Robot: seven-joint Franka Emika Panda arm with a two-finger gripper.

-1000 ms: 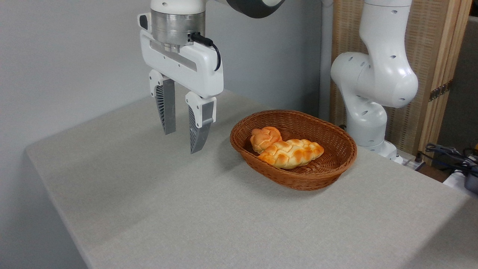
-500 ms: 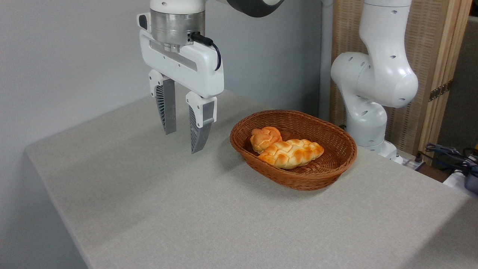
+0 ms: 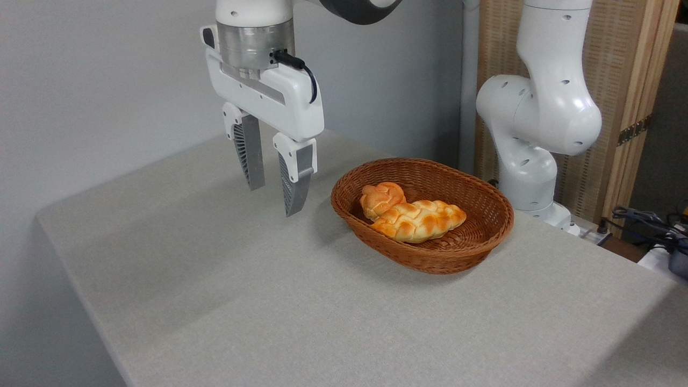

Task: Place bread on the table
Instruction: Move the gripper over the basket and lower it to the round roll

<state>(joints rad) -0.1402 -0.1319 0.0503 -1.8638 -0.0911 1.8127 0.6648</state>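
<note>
The gripper [image 3: 275, 201] hangs above the table [image 3: 269, 301] with its two ribbed fingers [image 3: 251, 161] pointing down, spread apart and holding nothing. The bread [image 3: 380, 198], a small round golden bun with a cracked top, lies to the right of the gripper and below its fingertips, inside the wicker basket [image 3: 473, 242] at the left end. A braided loaf [image 3: 419, 220] lies in the same basket, touching the bun on the side farther from the gripper and partly covering its lower edge. The near rim of the basket stands between the gripper and the bun. Judged from this layout, the step in hand is the approach: nothing is grasped and the bun has not left the basket. The next move calls for travel to the right until the fingers are centred over the bun, then a descent past the rim with the jaws wide enough to straddle it. The finger on the loaf side has little room, so the braided loaf may be nudged or caught in the grasp. Open table surface lies below and to the left of the gripper for placement.
</note>
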